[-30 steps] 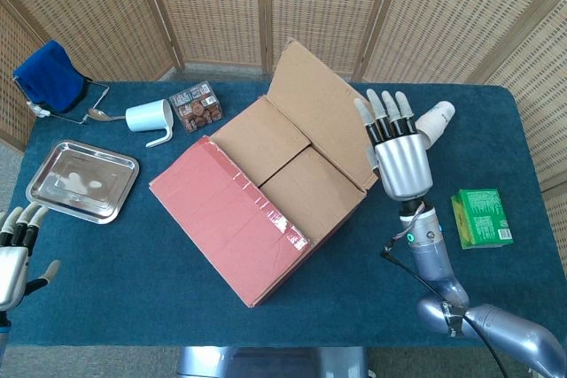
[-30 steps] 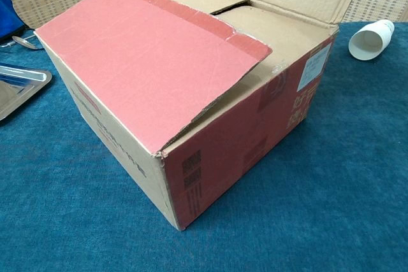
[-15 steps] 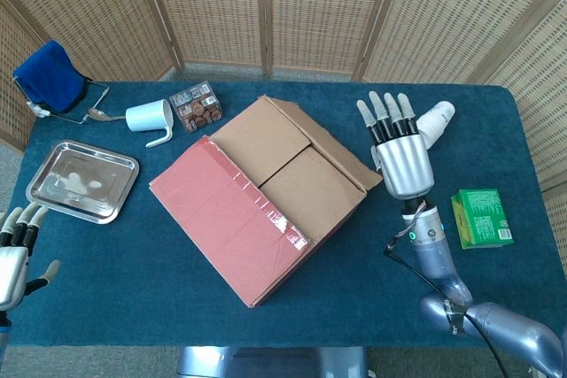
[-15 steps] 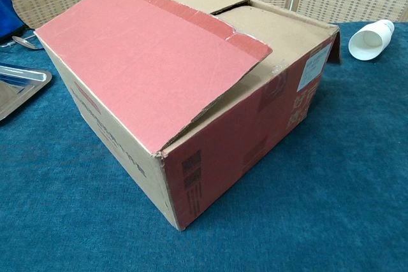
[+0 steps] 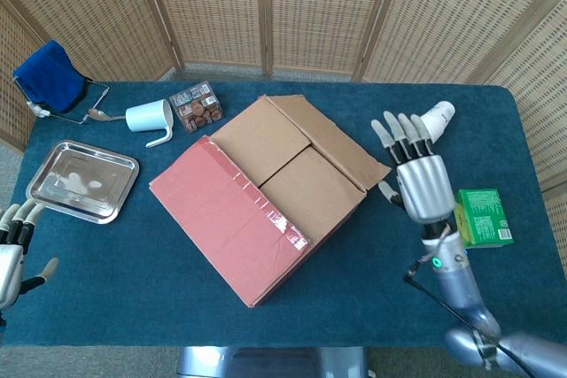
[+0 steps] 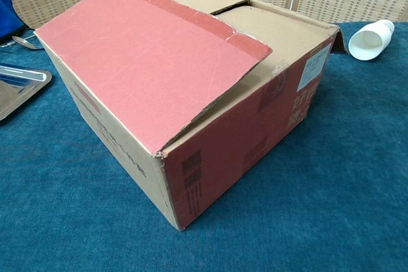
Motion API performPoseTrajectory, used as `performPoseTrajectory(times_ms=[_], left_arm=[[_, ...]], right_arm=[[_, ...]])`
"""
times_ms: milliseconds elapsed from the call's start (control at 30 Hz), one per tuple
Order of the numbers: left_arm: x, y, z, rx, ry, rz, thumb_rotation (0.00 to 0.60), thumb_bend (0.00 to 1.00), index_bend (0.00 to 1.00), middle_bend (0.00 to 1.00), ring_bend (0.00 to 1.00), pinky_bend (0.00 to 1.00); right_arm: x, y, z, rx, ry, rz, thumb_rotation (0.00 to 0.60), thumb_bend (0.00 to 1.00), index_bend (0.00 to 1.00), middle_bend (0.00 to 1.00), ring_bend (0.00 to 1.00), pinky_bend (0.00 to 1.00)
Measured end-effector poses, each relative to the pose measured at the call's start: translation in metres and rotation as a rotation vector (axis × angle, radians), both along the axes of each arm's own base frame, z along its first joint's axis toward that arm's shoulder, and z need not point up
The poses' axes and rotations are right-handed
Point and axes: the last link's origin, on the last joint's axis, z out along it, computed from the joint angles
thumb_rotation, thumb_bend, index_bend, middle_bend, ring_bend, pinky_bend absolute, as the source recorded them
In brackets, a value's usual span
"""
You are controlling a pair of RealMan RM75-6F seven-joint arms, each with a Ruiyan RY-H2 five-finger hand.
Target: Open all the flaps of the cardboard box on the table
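Two hands spread empty: right hand (image 5: pixel 423 185), left hand (image 5: pixel 11 254), one cardboard box (image 5: pixel 266 205)

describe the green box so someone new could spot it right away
Start at the big cardboard box mid-table, then go to the table's right edge past the right hand. The green box lies flat there; the nearby white cup lies tipped over, and nothing else is green.

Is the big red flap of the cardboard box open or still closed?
Closed. The red flap lies flat over the top of the cardboard box; in the chest view it covers the opening.
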Motion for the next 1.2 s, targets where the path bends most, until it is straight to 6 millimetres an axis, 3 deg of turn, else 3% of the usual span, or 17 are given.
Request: performPoseTrajectory(times_ms=[367, 600, 867, 1033, 1200], left_arm=[[0.005, 0.002, 0.013, -0.011, -0.037, -0.031, 0.600, 0.09, 0.00, 0.00, 0.00, 0.00], [0.019, 0.018, 0.029, -0.050, -0.071, -0.106, 0.600, 0.09, 0.01, 0.00, 0.00, 0.00], [0.055, 0.050, 0.048, -0.109, -0.080, -0.206, 0.600, 0.06, 0.03, 0.00, 0.00, 0.00], [0.085, 0.073, 0.049, -0.179, -0.118, -0.246, 0.600, 0.03, 0.05, 0.00, 0.00, 0.00], [0.116, 0.099, 0.050, -0.252, -0.162, -0.278, 0.600, 0.00, 0.14, 0.00, 0.00, 0.00]], right_arm=[[-0.047, 0.058, 0.025, 0.087, -0.098, -0.073, 0.600, 0.00, 0.00, 0.00, 0.00, 0.00], [-0.081, 0.106, 0.038, 0.154, -0.108, -0.155, 0.600, 0.00, 0.00, 0.00, 0.00, 0.00], [-0.097, 0.138, 0.047, 0.141, -0.132, -0.193, 0.600, 0.00, 0.00, 0.00, 0.00, 0.00], [-0.103, 0.148, 0.051, 0.128, -0.157, -0.198, 0.600, 0.00, 0.00, 0.00, 0.00, 0.00], [-0.106, 0.154, 0.054, 0.115, -0.170, -0.191, 0.600, 0.00, 0.00, 0.00, 0.00, 0.00]])
